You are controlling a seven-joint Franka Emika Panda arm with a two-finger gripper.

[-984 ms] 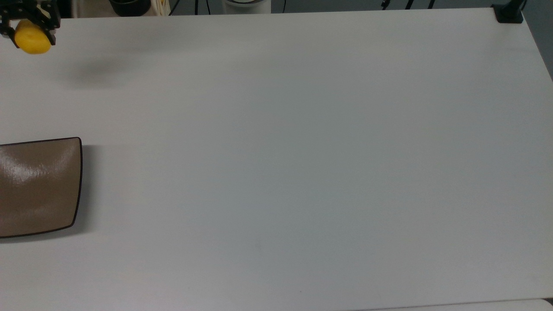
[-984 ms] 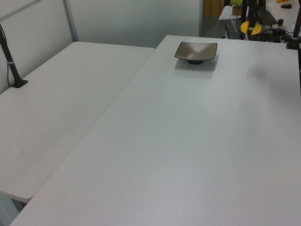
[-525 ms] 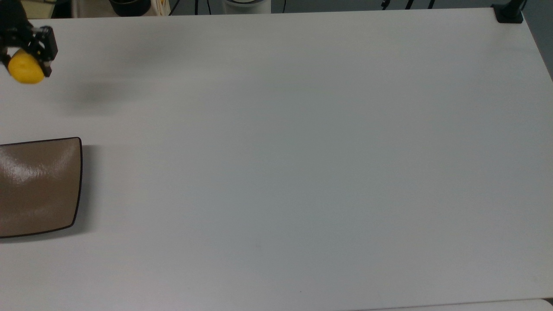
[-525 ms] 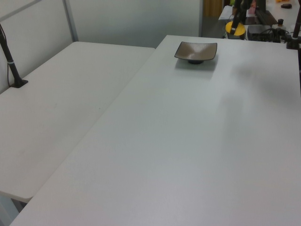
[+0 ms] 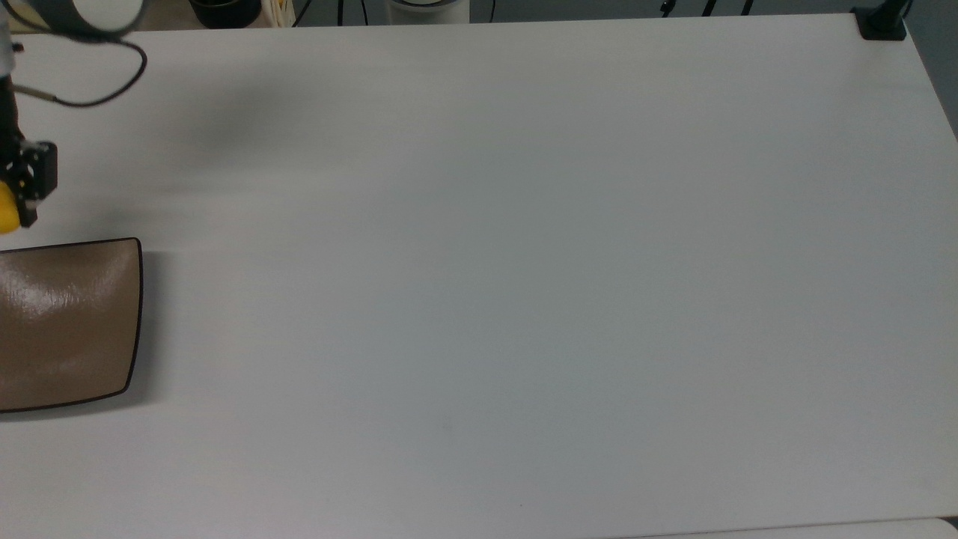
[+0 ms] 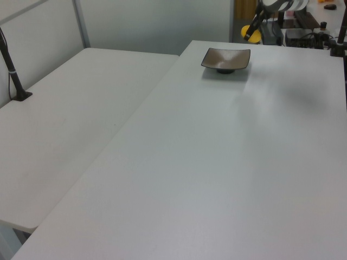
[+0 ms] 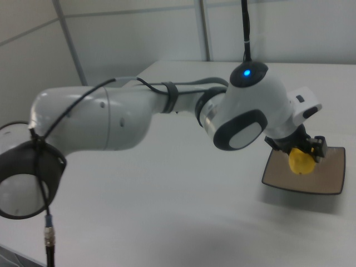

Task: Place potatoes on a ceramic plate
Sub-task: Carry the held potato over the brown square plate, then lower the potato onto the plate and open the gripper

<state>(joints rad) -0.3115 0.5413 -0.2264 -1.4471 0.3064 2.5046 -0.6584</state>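
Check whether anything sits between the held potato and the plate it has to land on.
Nothing visible does. The end effector holds the potato in the air near the ceramic plate, whose surface is bare, and the white table between them carries no object.

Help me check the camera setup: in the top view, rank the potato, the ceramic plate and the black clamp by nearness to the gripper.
1. potato, held in the gripper, far left edge.
2. ceramic plate, just below.
3. black clamp, top right table corner.
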